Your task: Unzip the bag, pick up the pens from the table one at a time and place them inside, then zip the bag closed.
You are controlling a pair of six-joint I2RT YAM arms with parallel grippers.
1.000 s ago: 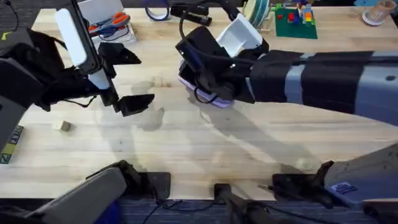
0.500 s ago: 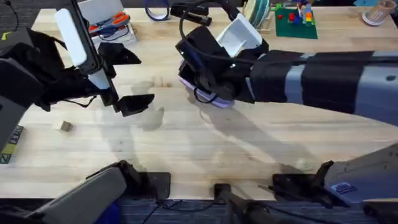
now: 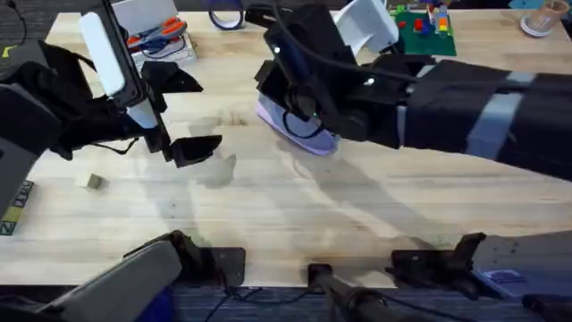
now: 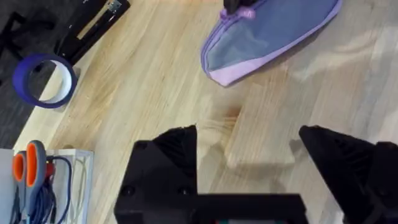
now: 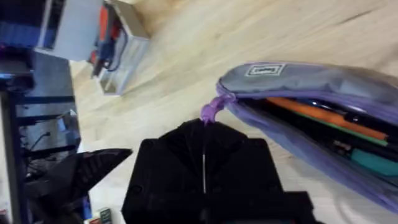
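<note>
My right pincer (image 5: 204,163) is pressed together on the purple zipper pull (image 5: 213,109) at one end of the bag (image 5: 311,118), with both fingers meeting along a thin seam just below the tab. The bag lies on the worktop (image 3: 295,215) at centre, toward the far side, partly under my right arm in the overhead view (image 3: 299,125). Its zipper is open along the visible length; the orange pen (image 5: 323,117) lies inside the opening, lengthwise, and a green pen (image 5: 373,158) sits beside it deeper in the pouch. A small label is sewn on the grey-lavender upper panel near the pull end. My left pincer (image 4: 249,180) is spread, holding nothing, hovering above bare worktop well to the left of the bag (image 3: 183,148); from its wrist camera the rounded end of the bag (image 4: 267,37) lies ahead of the fingers, apart from them. Beyond the bag, at the far-left edge of the worktop, a roll of blue tape (image 4: 40,81) rests flat, and orange-handled scissors (image 4: 28,171) lie in a clear tray. A small wooden block (image 3: 88,182) sits near the left edge of the worktop.
</note>
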